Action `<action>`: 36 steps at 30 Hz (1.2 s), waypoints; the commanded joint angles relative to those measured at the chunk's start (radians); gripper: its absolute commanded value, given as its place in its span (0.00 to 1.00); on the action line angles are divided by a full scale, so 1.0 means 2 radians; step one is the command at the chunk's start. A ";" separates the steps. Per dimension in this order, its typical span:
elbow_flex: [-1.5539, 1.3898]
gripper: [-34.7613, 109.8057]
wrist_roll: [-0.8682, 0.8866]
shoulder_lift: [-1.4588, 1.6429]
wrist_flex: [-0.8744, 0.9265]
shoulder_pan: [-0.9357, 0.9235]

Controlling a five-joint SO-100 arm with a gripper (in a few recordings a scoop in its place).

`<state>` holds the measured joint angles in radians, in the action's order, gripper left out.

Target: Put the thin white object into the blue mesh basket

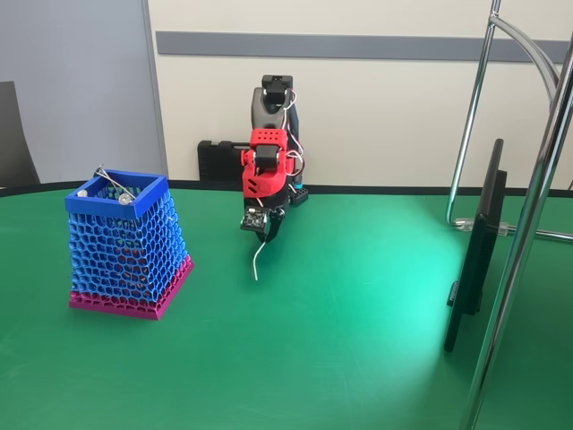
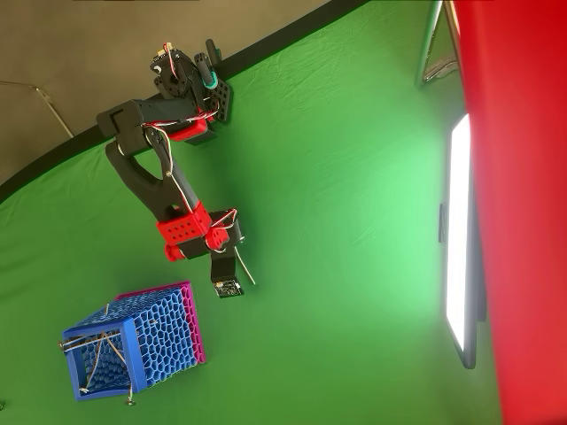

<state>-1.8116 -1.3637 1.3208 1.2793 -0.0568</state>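
Green cloth covers the table (image 1: 358, 358), and from my remote seat I count things one view after another. No brand, label or writing is legible to me anywhere.

Fixed view: I see one red-and-black arm (image 1: 267, 157) at the back, its gripper (image 1: 266, 230) pointing down with the fingers pinched on the top of one thin white object (image 1: 259, 258). That strip hangs nearly upright below the fingers, its lower end at or just above the cloth; I cannot tell which. One blue mesh basket (image 1: 125, 246) stands upright to the left, apart from the gripper, with a blue rim and a magenta base. Several silvery metal rods lean across its open top, with small round bits beside them. One dark monitor (image 1: 476, 242) stands edge-on at the right, beside chrome stand tubes (image 1: 528, 224).

Overhead view: I count the same single arm (image 2: 164, 186), and its gripper (image 2: 232, 257) is closed on the thin white object (image 2: 244, 268), which juts out as a short pale line. The basket (image 2: 142, 341) sits lower left, near the gripper without touching it. The monitor's (image 2: 459, 239) lit screen glows at the right.
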 commanded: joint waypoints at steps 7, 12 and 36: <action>0.063 0.25 0.111 0.085 -0.031 0.042; 0.083 0.25 0.216 0.130 -0.091 0.070; 0.319 0.24 0.750 0.124 -0.295 -0.039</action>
<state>-1.2318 0.0537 1.5708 0.7348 -0.1089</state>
